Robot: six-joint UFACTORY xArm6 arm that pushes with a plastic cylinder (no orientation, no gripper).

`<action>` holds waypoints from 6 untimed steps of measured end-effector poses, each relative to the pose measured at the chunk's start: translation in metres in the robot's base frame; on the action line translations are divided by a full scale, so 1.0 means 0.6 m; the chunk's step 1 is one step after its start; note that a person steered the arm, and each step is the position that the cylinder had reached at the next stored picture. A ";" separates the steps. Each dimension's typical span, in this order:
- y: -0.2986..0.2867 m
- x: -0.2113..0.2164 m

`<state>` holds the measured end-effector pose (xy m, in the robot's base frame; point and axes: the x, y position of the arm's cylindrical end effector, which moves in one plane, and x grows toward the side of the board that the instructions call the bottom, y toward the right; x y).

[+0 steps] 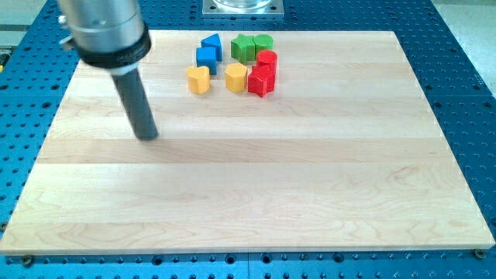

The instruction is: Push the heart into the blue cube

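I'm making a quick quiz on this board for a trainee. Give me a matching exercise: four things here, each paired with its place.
Things:
1. my tip
2. yellow heart
3. blue cube
4. red star

Places:
A. just above the heart
B. view's left, apart from all blocks
C. right end of the lower row
D. left end of the lower row

Pairs: 1-B, 2-D, 3-A, 4-C

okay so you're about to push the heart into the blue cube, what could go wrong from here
1. My tip sits well to the view's left of the yellow heart; pushing from this side would likely send it toward the yellow hexagon, not up into the blue cube.
2. The cube touches a blue triangular block, so contact may shift both.
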<state>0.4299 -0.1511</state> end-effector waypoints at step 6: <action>0.094 -0.125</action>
